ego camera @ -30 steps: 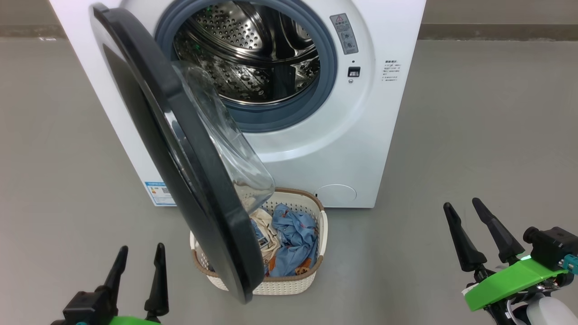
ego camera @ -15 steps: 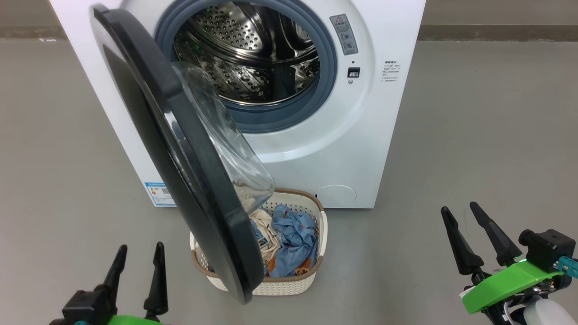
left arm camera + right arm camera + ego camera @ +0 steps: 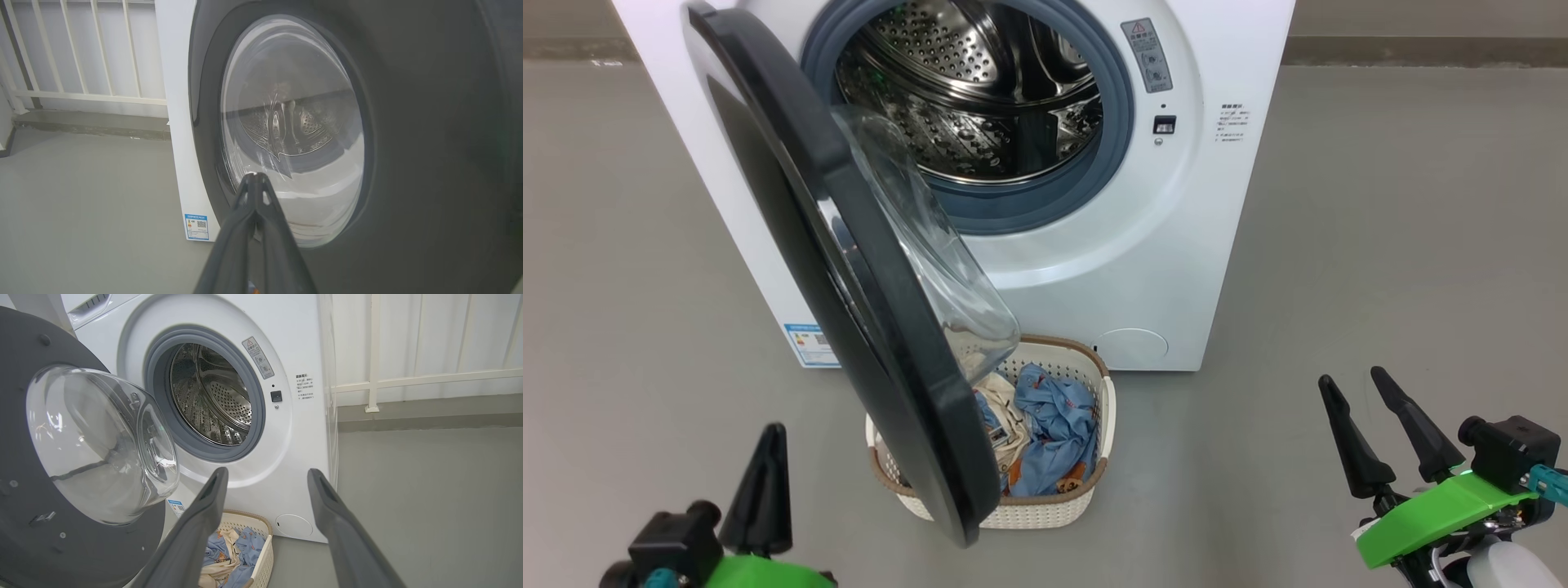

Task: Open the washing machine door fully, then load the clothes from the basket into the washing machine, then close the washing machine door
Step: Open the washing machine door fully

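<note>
The white washing machine (image 3: 1176, 269) stands ahead with its steel drum (image 3: 980, 90) exposed. The washing machine door (image 3: 866, 302), black with a clear domed window (image 3: 939, 261), hangs partly open over the basket (image 3: 1045, 510). Blue printed and cream clothes (image 3: 1049, 433) lie in the basket. My left gripper (image 3: 768, 441) is shut with nothing in it, low at the left, apart from the door's outer face (image 3: 429, 143). My right gripper (image 3: 1347, 377) is open at the lower right, away from everything. In the right wrist view its fingers (image 3: 204, 514) frame the machine's lower front and the right part of the basket (image 3: 261, 539).
Grey floor (image 3: 1380, 245) spreads to both sides of the machine. A white railing (image 3: 81, 53) runs along the wall behind, left of the machine, and another railing (image 3: 408, 379) to its right. A blue label (image 3: 809, 343) sits on the machine's lower left front.
My left gripper's fingers have closed together from open. The right gripper has hardly moved. The head view has shifted slightly.
</note>
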{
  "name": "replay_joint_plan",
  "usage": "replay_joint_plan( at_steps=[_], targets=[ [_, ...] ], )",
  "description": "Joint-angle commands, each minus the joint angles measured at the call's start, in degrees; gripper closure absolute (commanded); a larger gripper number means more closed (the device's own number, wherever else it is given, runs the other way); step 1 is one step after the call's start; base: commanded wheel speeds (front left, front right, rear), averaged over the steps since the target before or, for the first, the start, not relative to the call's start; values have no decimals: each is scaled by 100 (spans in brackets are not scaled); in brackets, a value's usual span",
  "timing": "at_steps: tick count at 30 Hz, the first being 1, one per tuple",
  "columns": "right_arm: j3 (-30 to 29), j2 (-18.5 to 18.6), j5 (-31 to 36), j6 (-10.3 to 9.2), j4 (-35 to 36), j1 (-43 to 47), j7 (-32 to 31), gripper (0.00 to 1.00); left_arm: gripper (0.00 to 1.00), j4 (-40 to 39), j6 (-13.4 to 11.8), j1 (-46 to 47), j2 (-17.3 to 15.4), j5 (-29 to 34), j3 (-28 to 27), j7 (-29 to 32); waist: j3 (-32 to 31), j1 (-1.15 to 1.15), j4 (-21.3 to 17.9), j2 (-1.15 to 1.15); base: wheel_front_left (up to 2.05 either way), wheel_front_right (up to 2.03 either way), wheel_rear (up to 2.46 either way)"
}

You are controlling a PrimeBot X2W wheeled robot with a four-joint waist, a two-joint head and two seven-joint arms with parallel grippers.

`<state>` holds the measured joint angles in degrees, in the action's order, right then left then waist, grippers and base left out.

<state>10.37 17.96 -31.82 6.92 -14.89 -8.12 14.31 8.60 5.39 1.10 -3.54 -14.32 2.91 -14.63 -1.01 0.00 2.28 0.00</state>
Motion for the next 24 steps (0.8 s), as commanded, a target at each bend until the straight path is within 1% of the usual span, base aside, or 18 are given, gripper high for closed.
replay_joint_plan(
  at_steps=[1,6,12,19,21,22,24],
  targets=[
    [75,55,65,57,122,-73,69,0,100,-217,18,302,-47,29,-214,-37,13,0,-5,0,0,0,0],
    [79,4,69,57,124,-118,69,0,100,-679,-10,415,-32,60,-222,-37,56,0,-40,0,0,0,0],
    [65,-32,66,57,131,-141,69,0,100,-1713,-38,500,-3,173,-23,-37,66,0,-52,0,0,0,0],
    [97,-65,45,57,141,-163,69,0,100,-2630,-19,523,17,238,415,32,50,0,-67,0,0,0,0],
    [90,-81,18,57,146,-172,69,0,100,-2824,-5,518,23,229,607,117,49,0,-80,0,0,0,0],
    [90,-81,18,57,146,-172,69,0,100,-2824,-5,518,23,229,607,117,49,0,-80,0,0,0,0],
    [86,-95,-24,57,163,-181,69,0,100,-2995,18,504,34,174,945,242,53,0,-102,0,0,0,0]
  ],
)
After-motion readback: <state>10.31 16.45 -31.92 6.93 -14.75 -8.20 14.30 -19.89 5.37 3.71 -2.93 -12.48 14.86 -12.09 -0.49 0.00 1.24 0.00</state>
